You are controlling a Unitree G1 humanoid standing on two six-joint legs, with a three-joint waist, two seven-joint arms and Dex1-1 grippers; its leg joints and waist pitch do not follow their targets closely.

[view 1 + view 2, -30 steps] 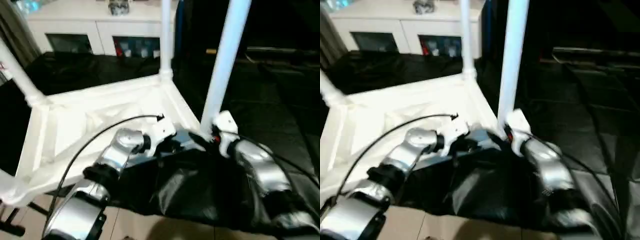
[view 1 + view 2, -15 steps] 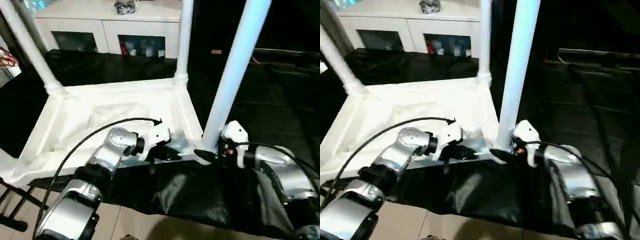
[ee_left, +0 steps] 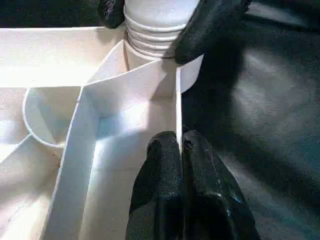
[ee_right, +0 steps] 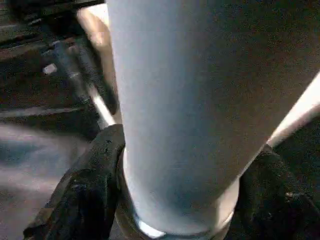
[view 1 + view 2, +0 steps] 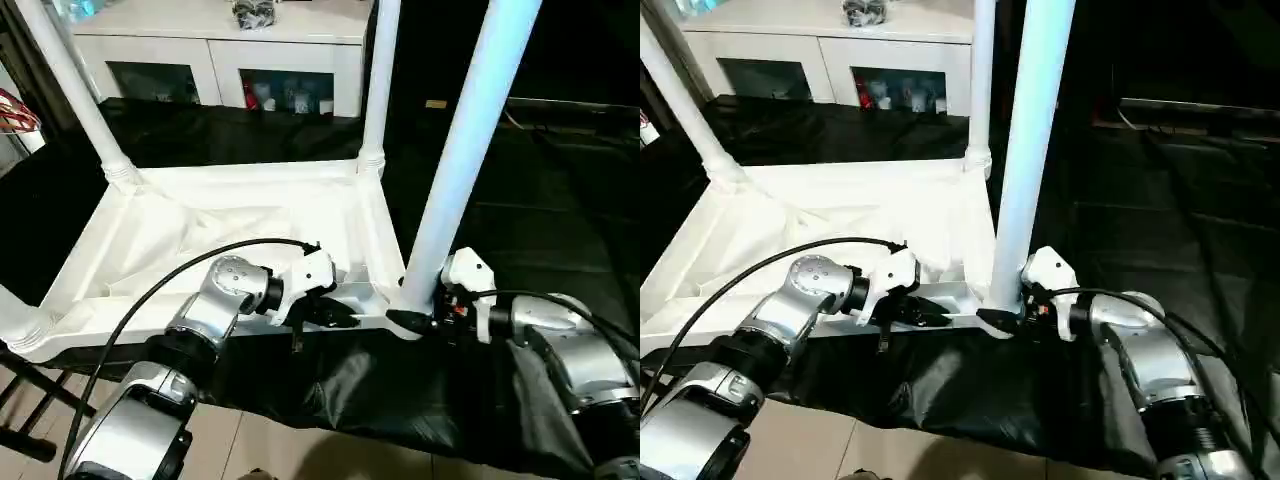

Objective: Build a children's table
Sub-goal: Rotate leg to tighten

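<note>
Black sheeting (image 5: 400,400) covers the worktop, with a white cabinet with shelf openings (image 5: 210,60) at 12 o'clock. On the sheeting lies the small white plastic children's table (image 5: 200,240), upside down, legs pointing up. At 6 o'clock the left hand (image 3: 180,150) is pinched closed on the table's thin raised rim. At 4 o'clock the right hand (image 4: 175,200) has its two black fingers around the base of the near tapered white leg (image 5: 460,160).
</note>
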